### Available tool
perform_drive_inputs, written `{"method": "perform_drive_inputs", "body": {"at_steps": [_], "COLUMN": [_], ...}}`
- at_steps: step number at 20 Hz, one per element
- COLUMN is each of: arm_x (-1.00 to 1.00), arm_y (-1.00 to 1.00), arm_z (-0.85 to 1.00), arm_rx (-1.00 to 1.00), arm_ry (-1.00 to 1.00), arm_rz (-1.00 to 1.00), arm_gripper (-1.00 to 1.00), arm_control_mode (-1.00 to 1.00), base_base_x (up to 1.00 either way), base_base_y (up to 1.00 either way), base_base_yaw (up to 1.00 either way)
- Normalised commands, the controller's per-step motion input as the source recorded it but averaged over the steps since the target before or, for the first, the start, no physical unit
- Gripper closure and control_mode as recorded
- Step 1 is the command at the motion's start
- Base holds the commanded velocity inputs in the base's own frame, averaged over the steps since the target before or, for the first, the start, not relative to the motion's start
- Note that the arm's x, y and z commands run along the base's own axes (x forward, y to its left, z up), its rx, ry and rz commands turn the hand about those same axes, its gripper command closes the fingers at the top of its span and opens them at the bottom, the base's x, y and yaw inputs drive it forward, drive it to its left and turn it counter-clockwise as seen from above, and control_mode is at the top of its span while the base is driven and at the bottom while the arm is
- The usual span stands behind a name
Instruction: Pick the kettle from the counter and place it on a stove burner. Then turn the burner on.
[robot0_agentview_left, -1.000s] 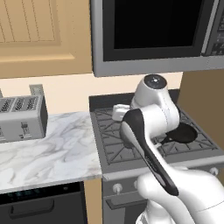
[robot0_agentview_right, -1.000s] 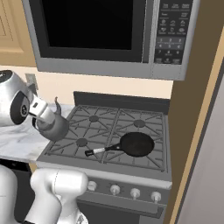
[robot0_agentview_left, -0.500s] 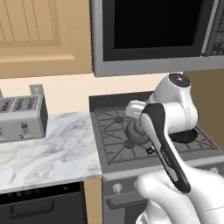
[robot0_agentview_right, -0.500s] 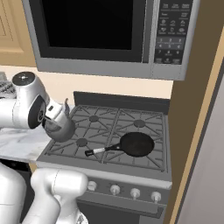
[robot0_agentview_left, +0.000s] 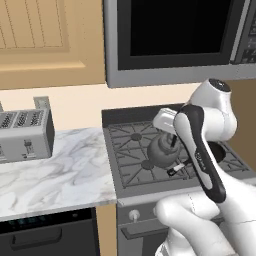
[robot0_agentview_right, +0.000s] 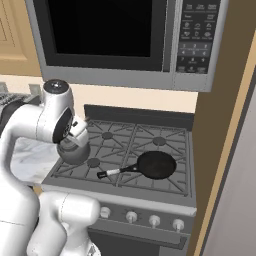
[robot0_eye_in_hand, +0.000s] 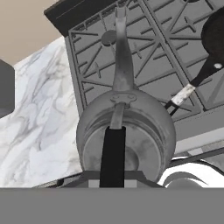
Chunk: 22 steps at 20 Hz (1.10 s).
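End effector (robot0_eye_in_hand: 113, 181) clamped on the kettle (robot0_agentview_left: 161, 150) handle; carried in the last second from the marble desk (robot0_agentview_left: 55, 170) edge to mid-frame, above the stove's front-left burner (robot0_agentview_right: 93, 162); setting down likely follows, frying pan (robot0_agentview_right: 156, 165) alongside.

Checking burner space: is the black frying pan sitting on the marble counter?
No, the black frying pan rests on the grey stove grate.
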Motion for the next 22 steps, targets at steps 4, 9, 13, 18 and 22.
{"method": "perform_drive_inputs", "body": {"at_steps": [4, 9, 13, 18, 22], "arm_x": [0.20, 0.33, 0.36, 0.24, 0.10], "arm_y": [-0.09, -0.03, 0.00, 0.00, 0.00], "arm_z": [0.00, 0.00, -0.01, -0.17, -0.36], "arm_rx": [0.04, 0.00, 0.00, 0.00, 0.00], "arm_ry": [0.06, 0.08, 0.03, 0.01, 0.00], "arm_rz": [-0.04, -0.03, -0.03, -0.01, 0.00], "arm_gripper": [1.00, 1.00, 1.00, 1.00, 1.00], "arm_control_mode": [-1.00, -1.00, -1.00, -1.00, -1.00], "base_base_x": [0.00, 0.00, 0.00, 0.00, 0.00], "base_base_y": [0.00, 0.00, 0.00, 0.00, 0.00], "base_base_yaw": [0.00, 0.00, 0.00, 0.00, 0.00]}}
